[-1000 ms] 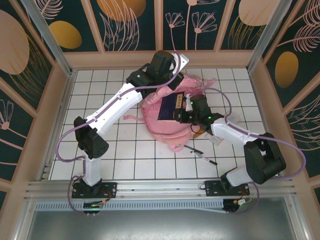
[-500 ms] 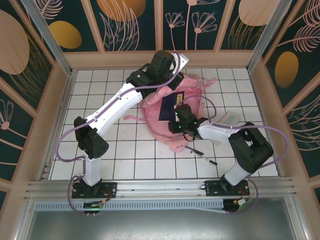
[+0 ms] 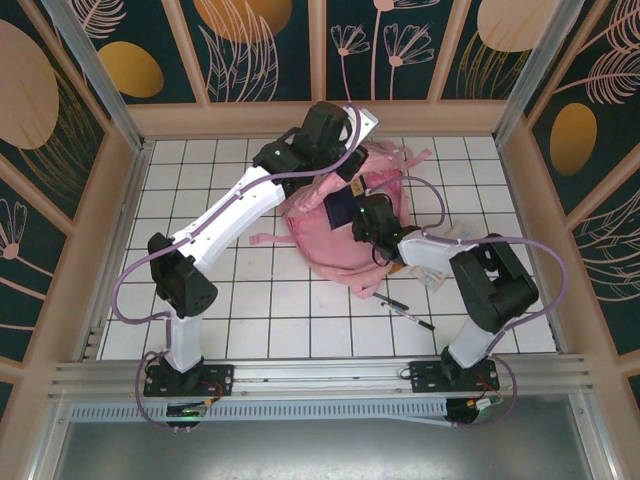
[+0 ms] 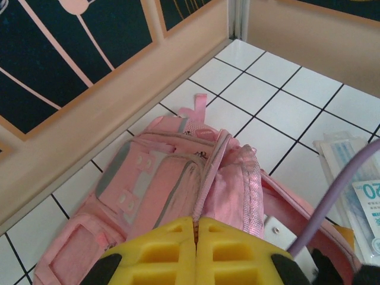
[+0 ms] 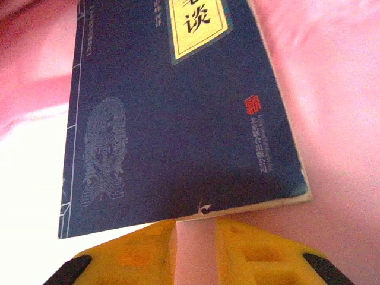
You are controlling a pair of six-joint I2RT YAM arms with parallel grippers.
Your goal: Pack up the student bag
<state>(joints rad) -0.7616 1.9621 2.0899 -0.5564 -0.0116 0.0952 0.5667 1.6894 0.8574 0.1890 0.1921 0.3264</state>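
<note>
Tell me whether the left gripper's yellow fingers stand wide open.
No, the left gripper's yellow fingers are pressed together above the pink fabric backpack.

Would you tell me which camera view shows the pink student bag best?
Left wrist: the student bag shows pockets, strips and zip up close. Top external gives its outline with the middle hidden. Right wrist catches pink fabric around a blue book.

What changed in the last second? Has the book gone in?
The right gripper pushed toward the back, sliding the blue book, already in the open bag, a little deeper. Nothing newly grasped or released. The left gripper stays shut above the bag; the pens have not moved.
</note>
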